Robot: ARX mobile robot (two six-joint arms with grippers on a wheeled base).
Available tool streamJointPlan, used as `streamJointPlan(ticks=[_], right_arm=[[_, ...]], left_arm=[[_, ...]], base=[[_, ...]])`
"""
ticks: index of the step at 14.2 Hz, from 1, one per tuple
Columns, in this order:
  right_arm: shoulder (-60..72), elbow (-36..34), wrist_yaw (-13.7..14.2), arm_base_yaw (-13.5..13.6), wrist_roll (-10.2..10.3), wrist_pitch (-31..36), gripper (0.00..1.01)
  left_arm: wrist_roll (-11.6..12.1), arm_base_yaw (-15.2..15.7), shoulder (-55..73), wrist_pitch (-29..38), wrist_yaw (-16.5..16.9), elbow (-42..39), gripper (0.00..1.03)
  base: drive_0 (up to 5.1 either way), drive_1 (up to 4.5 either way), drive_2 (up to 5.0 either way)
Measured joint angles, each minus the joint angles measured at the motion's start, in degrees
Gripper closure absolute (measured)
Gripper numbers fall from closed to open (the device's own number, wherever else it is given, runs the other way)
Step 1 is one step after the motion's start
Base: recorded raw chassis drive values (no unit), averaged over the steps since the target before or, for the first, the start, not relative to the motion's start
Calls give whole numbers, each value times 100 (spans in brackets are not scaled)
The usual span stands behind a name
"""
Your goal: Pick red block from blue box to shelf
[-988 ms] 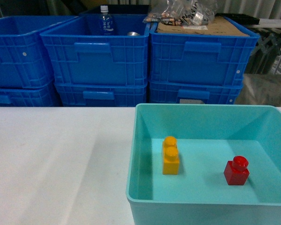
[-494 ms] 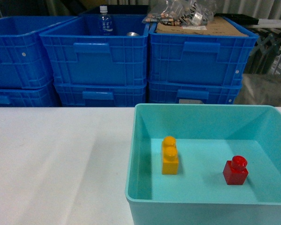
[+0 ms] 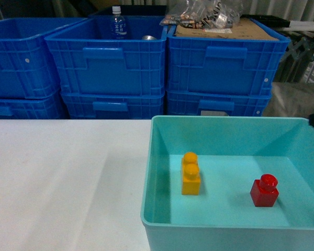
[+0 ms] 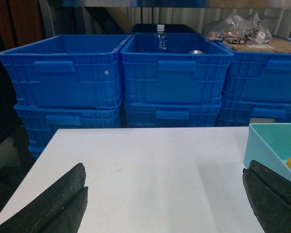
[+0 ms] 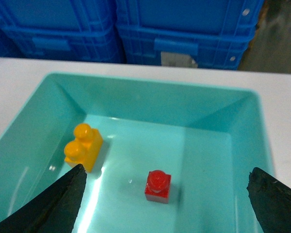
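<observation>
In your head view, the small glossy red plastic brick [image 3: 264, 190] sits upright on the floor of the light turquoise plastic tub [image 3: 157, 157], toward its right wall, apart from the taller yellow two-stud brick [image 3: 190, 173]; the tub stands at the white bench's [image 3: 63, 178] near right corner. In your left wrist view, the left tool [image 4: 165, 204] is spread wide over bare bench. In your right wrist view, the right tool [image 5: 167, 201] hangs released above the red brick.

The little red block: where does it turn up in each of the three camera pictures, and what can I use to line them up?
Head view: the red block sits lower right, inside the blue box.
Left wrist view: not in it; only a corner of the box shows at the right edge.
Right wrist view: bottom centre, on the box floor.
Shared landmark: the yellow brick, beside it in the box.
</observation>
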Motion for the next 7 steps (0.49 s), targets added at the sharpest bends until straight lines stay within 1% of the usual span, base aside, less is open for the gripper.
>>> streamJointPlan(ticks=[2, 4, 5, 7], right_arm=[[957, 466, 17, 116, 4, -234, 3], [1766, 964, 142, 256, 50, -553, 3], [2229, 1274, 201, 289, 98, -651, 3], [2962, 1749, 302, 339, 264, -824, 3]], left_arm=[[2, 0, 0, 0, 0, 0, 5], [0, 0, 0, 0, 0, 0, 5], [0, 0, 0, 0, 0, 0, 5], [0, 0, 0, 0, 0, 0, 5]], base=[[0, 0, 0], [0, 0, 0], [0, 0, 0], [0, 0, 0]])
